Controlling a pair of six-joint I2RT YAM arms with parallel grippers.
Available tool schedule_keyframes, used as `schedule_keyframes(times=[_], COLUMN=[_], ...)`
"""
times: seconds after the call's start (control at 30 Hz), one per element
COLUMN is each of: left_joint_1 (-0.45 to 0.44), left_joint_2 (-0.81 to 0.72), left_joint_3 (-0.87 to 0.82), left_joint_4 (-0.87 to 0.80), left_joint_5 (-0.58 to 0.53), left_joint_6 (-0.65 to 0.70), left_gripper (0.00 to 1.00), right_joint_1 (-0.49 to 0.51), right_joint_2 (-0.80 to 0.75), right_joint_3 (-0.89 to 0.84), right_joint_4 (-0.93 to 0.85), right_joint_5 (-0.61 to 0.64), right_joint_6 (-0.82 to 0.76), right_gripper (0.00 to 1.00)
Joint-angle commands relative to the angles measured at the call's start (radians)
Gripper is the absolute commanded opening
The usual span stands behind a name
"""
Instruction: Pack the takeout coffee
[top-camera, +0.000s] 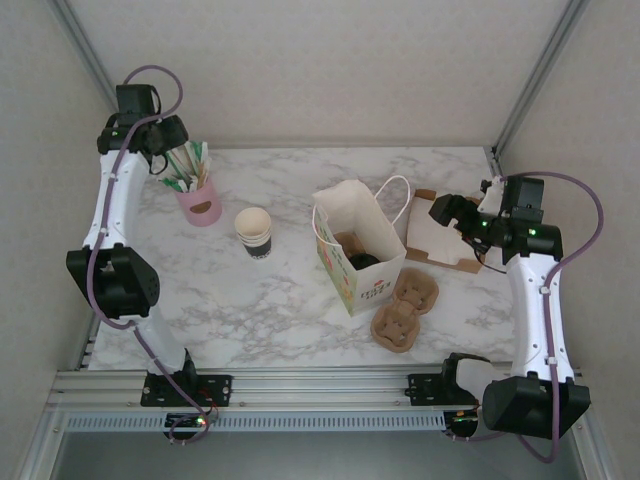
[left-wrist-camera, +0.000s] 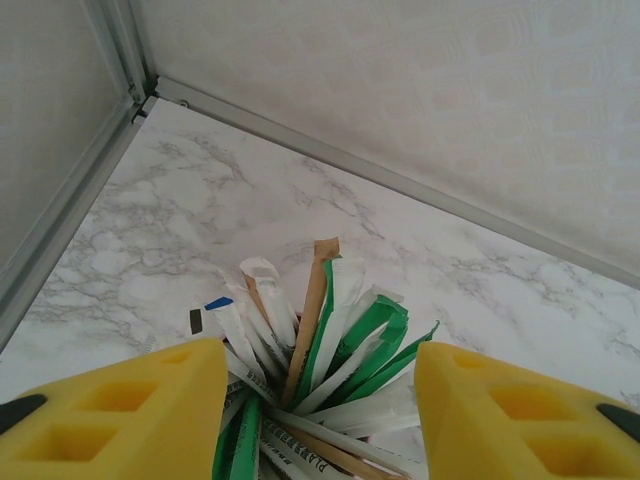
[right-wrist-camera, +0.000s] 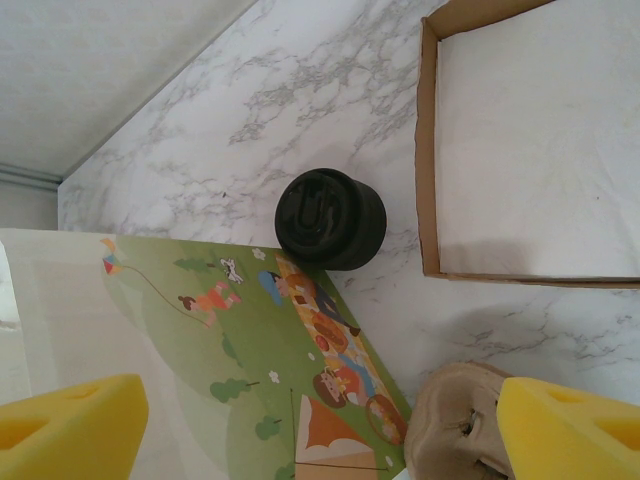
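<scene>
yellow pads (left-wrist-camera: 120, 410) of the left gripper (left-wrist-camera: 320, 400) stand apart, clamping nothing, over a pink cup (top-camera: 203, 207) of wrapped straws (left-wrist-camera: 330, 330) well left of the paper bag (top-camera: 370, 285). right gripper (right-wrist-camera: 320, 430) gapes wide just right of the bag, near a black cylinder (right-wrist-camera: 330, 218). takeout coffee (top-camera: 362, 260) sits inside the bag.

Left pincer (left-wrist-camera: 318, 400) and right pincer (right-wrist-camera: 320, 430) both stand with jaws apart.
</scene>
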Motion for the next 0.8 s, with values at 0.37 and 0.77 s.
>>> schedule_keyframes(times=[0.37,0.77], left_joint_1=[0.016,0.008], left_joint_2=[-0.015,-0.044], left_joint_3=[-0.034,0.019], left_joint_4=[0.006,-0.023], left_joint_5=[-0.009,-0.013], left_joint_6=[-0.01,-0.011], left_gripper=[0.18,0.0], right_joint_1=[0.003,0.003], right_joint_2=[-0.005,-0.011], right_joint_3=[-0.01,-0.002], right_joint_4=[0.006,-0.004], right_joint_5=[-0.02,-0.018], right_joint_6=[-0.009,-0.012], right_gripper=[0.91,0.98])
